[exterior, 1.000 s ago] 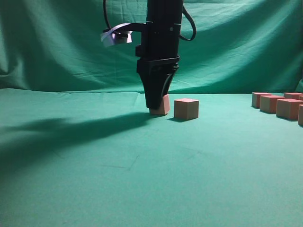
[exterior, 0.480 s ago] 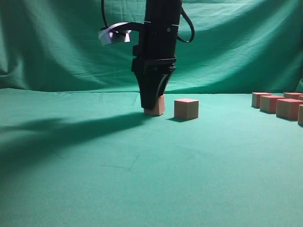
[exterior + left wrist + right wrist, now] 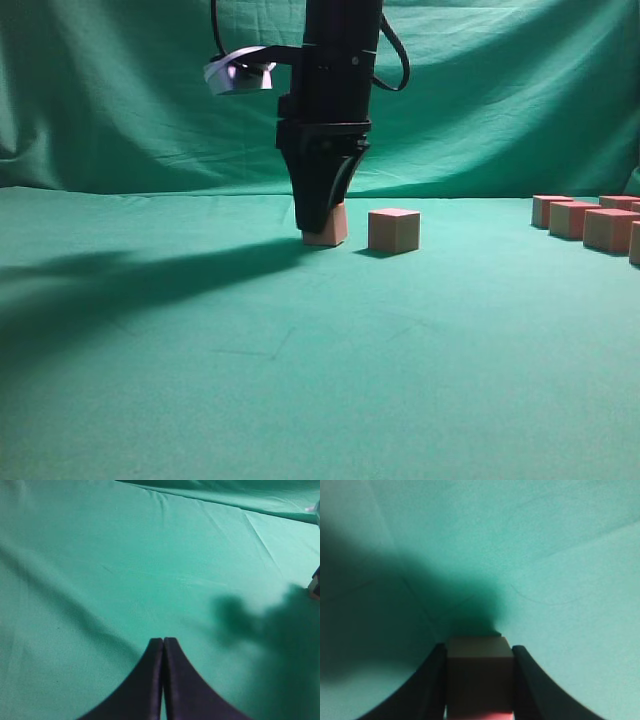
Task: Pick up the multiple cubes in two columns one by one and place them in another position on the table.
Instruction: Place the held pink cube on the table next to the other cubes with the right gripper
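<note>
Open table (image 3: 200, 380) across front and left. Obstacles: lone cube (image 3: 393, 230) just right of the right gripper (image 3: 322, 222), cube cluster (image 3: 590, 222) at far right edge.

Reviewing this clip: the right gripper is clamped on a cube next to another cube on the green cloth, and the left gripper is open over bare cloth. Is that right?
Not quite. The left gripper is shut: the left wrist view shows its fingers pressed together over bare cloth. The rest holds: the right gripper is clamped on a cube beside another cube on the table.
</note>
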### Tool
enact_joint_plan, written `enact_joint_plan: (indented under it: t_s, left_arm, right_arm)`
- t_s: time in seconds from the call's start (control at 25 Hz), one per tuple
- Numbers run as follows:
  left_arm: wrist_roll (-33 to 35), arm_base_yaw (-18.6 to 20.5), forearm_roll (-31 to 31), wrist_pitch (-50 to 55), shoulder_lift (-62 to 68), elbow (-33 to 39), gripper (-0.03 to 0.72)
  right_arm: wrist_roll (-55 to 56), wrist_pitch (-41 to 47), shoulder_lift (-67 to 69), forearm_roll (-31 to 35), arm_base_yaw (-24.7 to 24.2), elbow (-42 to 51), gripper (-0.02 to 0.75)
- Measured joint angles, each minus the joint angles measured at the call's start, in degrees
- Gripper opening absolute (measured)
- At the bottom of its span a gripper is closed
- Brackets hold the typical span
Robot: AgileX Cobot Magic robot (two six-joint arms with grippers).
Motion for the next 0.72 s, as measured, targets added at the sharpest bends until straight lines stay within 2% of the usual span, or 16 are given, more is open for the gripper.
enact_joint_plan:
  t_s: [0.72]
  left_arm:
    - [0.0, 0.0, 0.0, 0.0, 0.0, 0.0, 0.0]
  right_arm:
    - [-1.6, 0.8, 0.0, -1.6, 0.0, -0.2, 0.264]
